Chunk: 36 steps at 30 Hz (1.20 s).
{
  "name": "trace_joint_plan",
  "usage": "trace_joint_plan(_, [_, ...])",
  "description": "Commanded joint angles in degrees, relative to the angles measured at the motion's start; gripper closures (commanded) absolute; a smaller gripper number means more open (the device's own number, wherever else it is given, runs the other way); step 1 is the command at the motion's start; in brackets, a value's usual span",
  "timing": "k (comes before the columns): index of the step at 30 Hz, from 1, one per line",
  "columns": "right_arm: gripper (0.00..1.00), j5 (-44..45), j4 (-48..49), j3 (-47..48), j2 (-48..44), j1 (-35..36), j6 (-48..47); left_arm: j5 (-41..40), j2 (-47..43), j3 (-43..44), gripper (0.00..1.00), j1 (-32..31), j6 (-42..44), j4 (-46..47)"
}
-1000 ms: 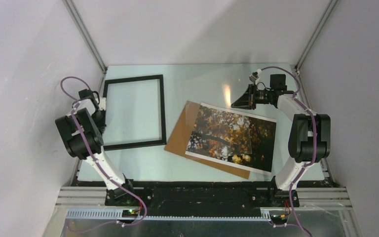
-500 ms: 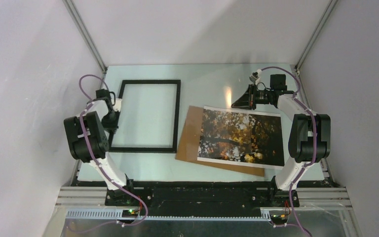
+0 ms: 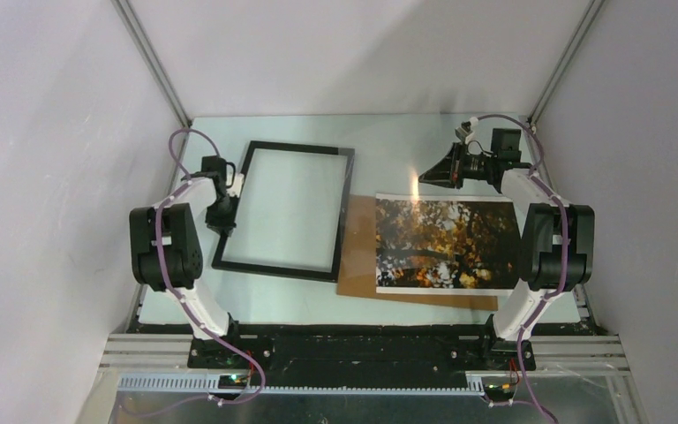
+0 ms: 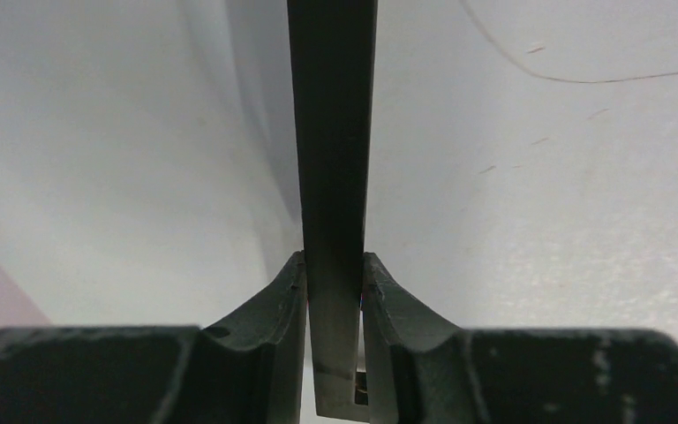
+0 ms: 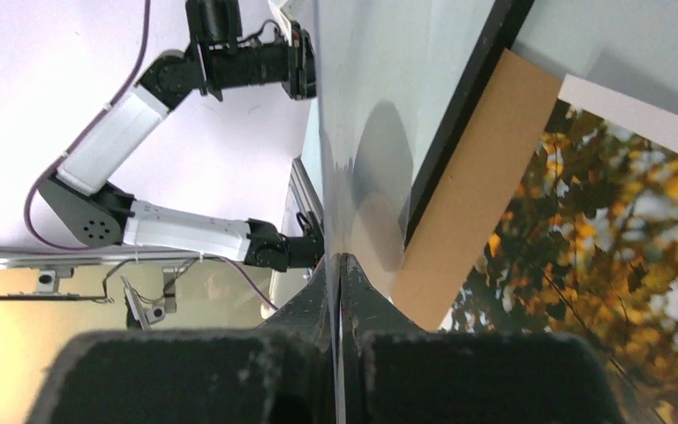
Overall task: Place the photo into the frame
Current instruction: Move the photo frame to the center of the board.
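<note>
1. your left gripper [image 4: 334, 291] is clamped on the left bar of the frame [image 3: 342, 212]. the bar sits edge-on between the fingers [image 4: 287, 300].
2. your right gripper [image 3: 425, 174] is pinched closed just past the photo's far edge. can't tell if anything thin is between the tips.
3. the photo [image 3: 446, 243] lies face up on the brown board [image 3: 357, 247], right of centre on the table [image 3: 388, 141]. the frame's right bar is at the board's left edge; can't tell if it's touching or overlapping.
4. the frame looks stiff and light but thin, and the clear pane is probably fragile. hold it by a bar, never the pane, and don't twist it from one side.
5. the photo is likely light, floppy and glossy, so it should slide easily and crease if pinched hard. take it by a white border strip or a corner overhanging the board, not the printed middle.
</note>
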Motion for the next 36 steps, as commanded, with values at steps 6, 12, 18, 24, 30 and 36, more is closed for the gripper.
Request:
trace_joint_plan(6, [1.0,-0.7,16.2,1.6,2.4,-0.7,13.1,11.1,-0.1,2.2,1.0,-5.1,-11.8,-1.6])
trace_joint_plan(12, [1.0,-0.6,23.2,1.7,3.6,-0.6,19.9,13.3,1.3,2.3,1.0,-9.5,-16.4,-1.4])
trace_joint_plan(18, [1.0,-0.4,16.0,6.3,2.4,-2.2,16.4,15.8,2.6,2.7,1.0,-11.7,-17.7,-1.1])
trace_joint_plan(24, [1.0,0.9,20.3,6.6,2.6,-1.6,21.0,22.3,2.0,1.4,1.0,-12.7,-20.1,0.0])
trace_joint_plan(30, [1.0,3.0,38.3,4.8,5.4,0.0,35.0,30.8,-1.4,-2.5,0.99,-12.8,-22.4,1.8])
trace_joint_plan(36, [1.0,4.4,46.5,4.1,8.8,2.4,41.8,35.8,-4.8,-6.2,0.93,-12.7,-23.0,4.5])
